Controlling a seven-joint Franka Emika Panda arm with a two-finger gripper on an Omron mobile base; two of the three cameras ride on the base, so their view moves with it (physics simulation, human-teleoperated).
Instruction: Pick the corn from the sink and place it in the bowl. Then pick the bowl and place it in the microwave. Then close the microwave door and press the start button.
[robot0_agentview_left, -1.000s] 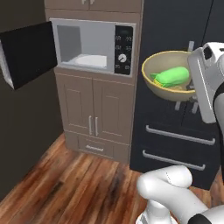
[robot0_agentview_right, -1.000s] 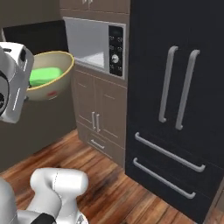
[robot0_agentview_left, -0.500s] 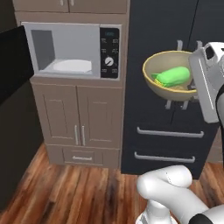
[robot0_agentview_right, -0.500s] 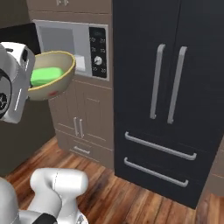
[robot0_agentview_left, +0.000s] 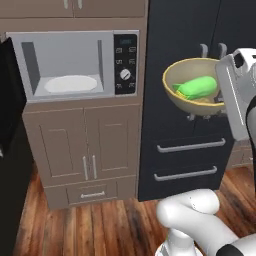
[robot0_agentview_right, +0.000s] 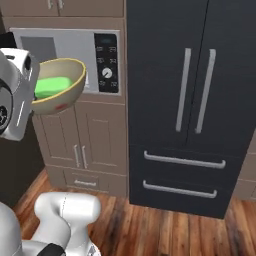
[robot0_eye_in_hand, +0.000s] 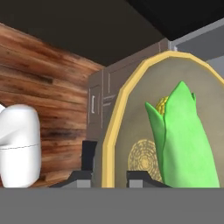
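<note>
My gripper (robot0_agentview_left: 219, 100) is shut on the rim of the tan-yellow bowl (robot0_agentview_left: 191, 104) and holds it in the air in front of the black fridge. The green corn (robot0_agentview_left: 198, 86) lies inside the bowl. From the right base view, the bowl (robot0_agentview_right: 64, 95) with the corn (robot0_agentview_right: 50, 86) hangs before the microwave (robot0_agentview_right: 95, 54), with the gripper (robot0_agentview_right: 36, 96) at its left rim. Looking along the hand, the gripper (robot0_eye_in_hand: 109, 174) clamps the bowl (robot0_eye_in_hand: 131, 131) rim between its fingers, corn (robot0_eye_in_hand: 183, 135) inside. The microwave (robot0_agentview_left: 70, 65) stands open, its door (robot0_agentview_left: 11, 95) swung out left. The sink is out of view.
A tall black fridge (robot0_agentview_right: 200, 100) with silver handles and two drawers stands right of the microwave. Brown cabinet doors (robot0_agentview_left: 85, 150) and a drawer lie under the microwave. The microwave's dark control panel (robot0_agentview_left: 125, 62) carries a knob. Wood floor (robot0_agentview_left: 100, 225) lies below.
The base has driven on, so the microwave and fridge have slid left in both base views. The bowl with the corn stays gripped in the same place relative to the arm.
</note>
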